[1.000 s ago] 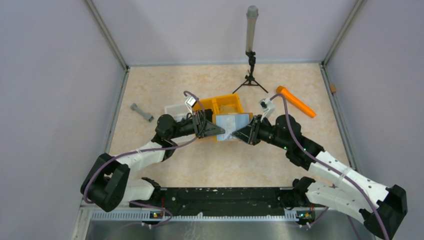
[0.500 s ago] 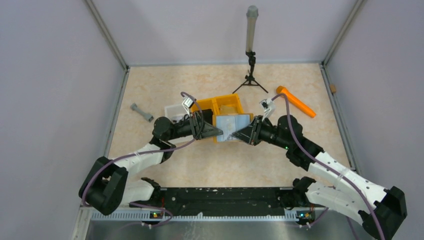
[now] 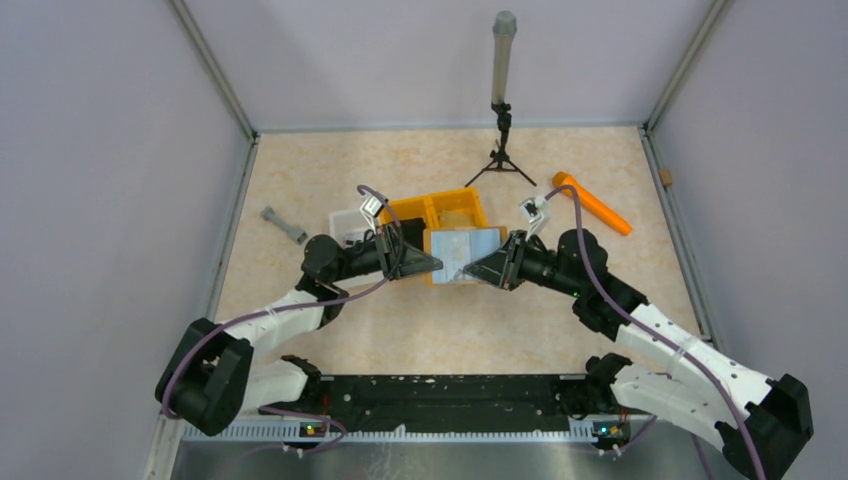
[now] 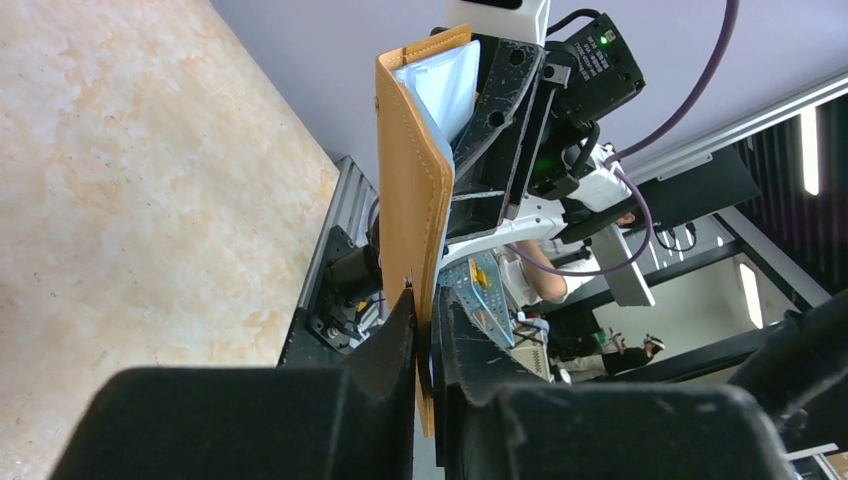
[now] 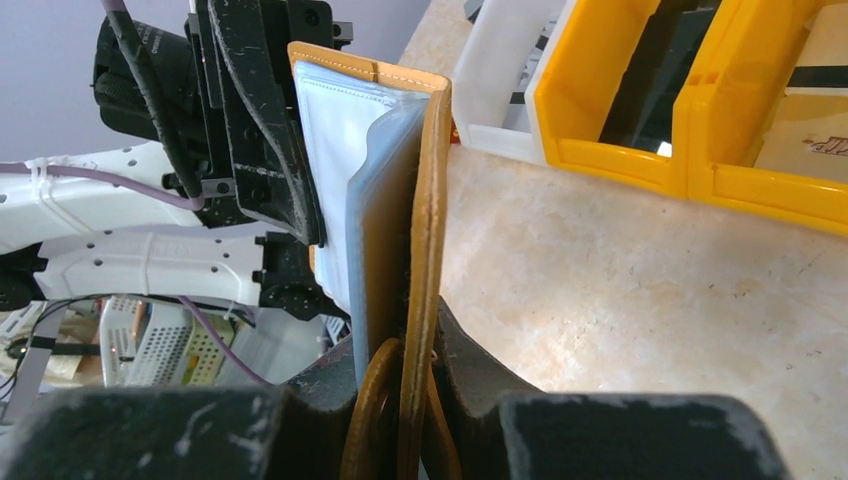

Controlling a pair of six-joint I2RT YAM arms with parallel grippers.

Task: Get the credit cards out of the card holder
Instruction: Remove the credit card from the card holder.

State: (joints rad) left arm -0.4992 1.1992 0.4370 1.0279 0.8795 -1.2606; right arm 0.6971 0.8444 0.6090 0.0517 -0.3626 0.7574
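Top view: compared with the frames one second and half a second earlier, the left arm has shifted slightly toward the left of the frame. The card holder (image 3: pixel 463 250) has stayed at frame centre, just in front of the orange bins (image 3: pixel 440 207), spread flat between the two arms. No card has come out, so extraction is judged not yet started and the arms are only repositioning. The left gripper (image 3: pixel 425 263) grips the holder's left edge and the right gripper (image 3: pixel 482 268) grips its right edge. Left wrist view: the left jaws are nearly together, clamped on the tan stitched edge of the holder. The holder rises through the middle of the frame toward the top. The holder's inner sleeves show as a pale panel inside at upper centre. Right wrist view: the right jaws are likewise pinched on the opposite tan edge at lower centre. The pale panel is in view, left of the edge. The table (image 5: pixel 620 290) lies below at right, apart from the holder.
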